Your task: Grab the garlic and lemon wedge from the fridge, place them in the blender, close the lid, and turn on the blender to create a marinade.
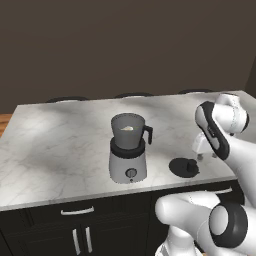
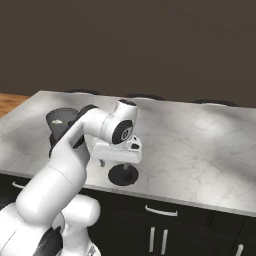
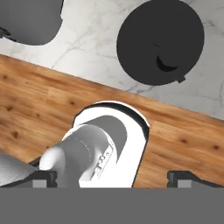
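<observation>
Here, a small blender (image 1: 128, 150) stands upright on a grey-veined white marble table (image 1: 55, 145), near its front edge. Its long axis runs straight up: a light grey rounded base with a round knob facing the front, a black collar above that, and a dark grey tapered jar on top. The jar's side handle sticks out to the right in the left base view. The jar is uncovered, and pale pieces lie inside it near the top; what they are is too small to tell.

The lid (image 1: 183, 167), a round black cap with a short central knob, lies flat on the table to the right of the blender, close to the front edge and apart from the jar. Its knob points upward. In the hand view the lid (image 3: 160, 41) appears as a dark disc seen from above, with the marble around it and a wooden floor (image 3: 39, 105) past the table's edge.

The white robot arm bends over the table's front right part. Its hand (image 2: 118, 163) hangs above the lid, fingers pointing down, and is not touching it. The two fingers are spread as wide as they go and hold nothing.

Dark cabinet doors with pale handles (image 1: 77, 211) run beneath the table. A plain dark wall (image 1: 125, 45) fills the background.
</observation>
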{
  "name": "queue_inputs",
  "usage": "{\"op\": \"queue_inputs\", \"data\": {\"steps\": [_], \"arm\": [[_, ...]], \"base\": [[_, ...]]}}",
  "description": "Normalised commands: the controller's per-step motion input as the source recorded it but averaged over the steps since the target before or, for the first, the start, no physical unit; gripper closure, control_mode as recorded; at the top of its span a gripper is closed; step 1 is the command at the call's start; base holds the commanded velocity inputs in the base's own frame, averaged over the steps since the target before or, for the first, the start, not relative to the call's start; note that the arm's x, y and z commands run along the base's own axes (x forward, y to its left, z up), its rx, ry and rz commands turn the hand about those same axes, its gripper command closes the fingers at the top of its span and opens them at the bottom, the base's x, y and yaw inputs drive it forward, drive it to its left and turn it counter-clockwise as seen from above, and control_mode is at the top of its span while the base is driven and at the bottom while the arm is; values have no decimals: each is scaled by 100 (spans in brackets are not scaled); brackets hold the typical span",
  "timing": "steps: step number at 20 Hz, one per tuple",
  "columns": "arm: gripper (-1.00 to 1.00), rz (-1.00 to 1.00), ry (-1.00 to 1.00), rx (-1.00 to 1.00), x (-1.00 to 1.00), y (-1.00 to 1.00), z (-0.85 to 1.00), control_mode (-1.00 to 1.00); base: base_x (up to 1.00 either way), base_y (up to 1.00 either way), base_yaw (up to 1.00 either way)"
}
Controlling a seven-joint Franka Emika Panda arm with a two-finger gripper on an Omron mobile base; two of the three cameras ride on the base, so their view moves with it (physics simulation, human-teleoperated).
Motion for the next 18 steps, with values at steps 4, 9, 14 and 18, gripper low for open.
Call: {"op": "queue_inputs", "data": {"steps": [4,9,14,18], "arm": [[-100,20,0,-4,37,-19,-38,-100],[-100,13,0,-2,60,-10,-36,-100],[-100,5,0,0,40,0,-28,-100],[-100,0,1,0,7,-1,-35,-100]], "base": [[0,0,0],[0,0,0],[0,0,0],[0,0,0]]}}
